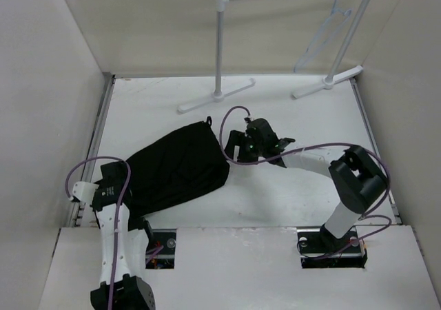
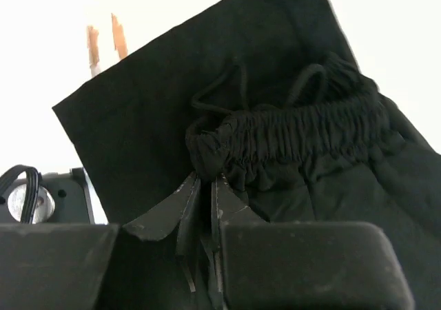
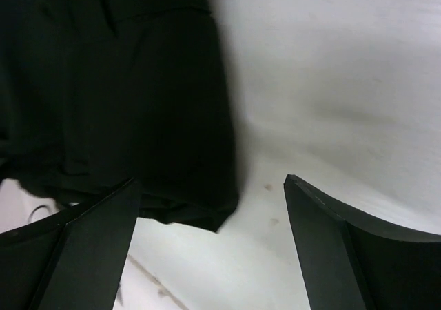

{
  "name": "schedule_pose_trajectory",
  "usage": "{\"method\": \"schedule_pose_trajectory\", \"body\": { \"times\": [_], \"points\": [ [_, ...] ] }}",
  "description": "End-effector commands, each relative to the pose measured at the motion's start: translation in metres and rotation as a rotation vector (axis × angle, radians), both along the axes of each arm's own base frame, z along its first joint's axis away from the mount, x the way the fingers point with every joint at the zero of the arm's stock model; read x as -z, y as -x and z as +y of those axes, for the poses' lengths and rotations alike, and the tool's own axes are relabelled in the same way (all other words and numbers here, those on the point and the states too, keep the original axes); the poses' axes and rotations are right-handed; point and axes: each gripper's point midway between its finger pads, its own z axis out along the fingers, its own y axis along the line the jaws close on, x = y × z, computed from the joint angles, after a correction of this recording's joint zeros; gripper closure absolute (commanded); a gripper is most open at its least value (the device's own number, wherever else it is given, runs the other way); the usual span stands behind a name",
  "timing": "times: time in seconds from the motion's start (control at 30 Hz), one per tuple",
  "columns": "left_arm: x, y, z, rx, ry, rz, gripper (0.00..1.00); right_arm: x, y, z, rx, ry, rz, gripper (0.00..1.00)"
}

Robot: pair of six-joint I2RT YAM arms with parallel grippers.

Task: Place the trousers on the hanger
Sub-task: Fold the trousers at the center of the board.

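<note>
Pinching trousers [image 2: 275, 141] waistband edge, left tool [image 2: 204, 180].

White garment rack [image 1: 220, 48] on table [image 1: 289, 193]

High rear overview — two wrist close-ups (very near), the trousers [image 1: 179, 169] common to all

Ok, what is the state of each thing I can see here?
trousers: folded, lying on the table, waistband gripped.
rack: upright, at the table's far end.
hanger: hanging on the rack's rail, empty.
left fingers: shut on the trousers' waistband.
right fingers: open, empty, beside the trousers' edge.
</note>
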Motion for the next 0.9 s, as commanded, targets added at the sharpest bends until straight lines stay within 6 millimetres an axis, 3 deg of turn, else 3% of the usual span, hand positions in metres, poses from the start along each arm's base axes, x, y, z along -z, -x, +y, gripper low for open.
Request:
{"method": "schedule_pose_trajectory", "body": {
  "times": [0.0,0.1,0.13,0.2,0.27,0.33,0.47,0.6,0.73,0.8,0.87],
  "points": [
    [0.005,-0.001,-0.009,-0.017,0.061,-0.026,0.98,-0.040,-0.020,0.043,-0.052,-0.235,-0.059,0.12],
    [0.005,-0.003,-0.010,-0.007,0.059,-0.032,0.98,-0.026,-0.028,0.056,-0.034,-0.286,0.010,0.20],
    [0.005,-0.004,-0.011,-0.004,0.060,-0.036,0.98,-0.020,-0.030,0.059,-0.026,-0.290,0.033,0.31],
    [0.005,-0.006,-0.011,0.005,0.059,-0.039,0.98,-0.017,-0.036,0.059,-0.005,-0.308,0.052,0.63],
    [0.005,-0.010,-0.011,0.015,0.059,-0.049,0.98,-0.024,-0.043,0.045,0.042,-0.321,0.038,0.81],
    [0.003,-0.020,-0.014,0.039,0.062,-0.076,0.98,-0.033,-0.052,0.018,0.107,-0.319,0.005,0.88],
    [0.004,-0.053,-0.029,0.111,0.120,-0.145,0.99,-0.043,-0.059,-0.057,0.266,-0.300,-0.040,0.93],
    [-0.001,-0.096,-0.058,0.235,0.149,-0.181,0.99,-0.029,-0.026,-0.127,0.391,-0.239,-0.032,0.92],
    [-0.008,-0.128,-0.089,0.380,0.105,-0.169,0.99,0.002,0.024,-0.156,0.456,-0.141,0.019,0.85],
    [-0.007,-0.130,-0.092,0.406,0.074,-0.144,0.99,0.013,0.046,-0.157,0.472,-0.099,0.036,0.77],
    [-0.001,-0.126,-0.094,0.413,0.075,-0.119,0.99,0.016,0.054,-0.165,0.503,-0.064,0.023,0.66]
  ]
}}
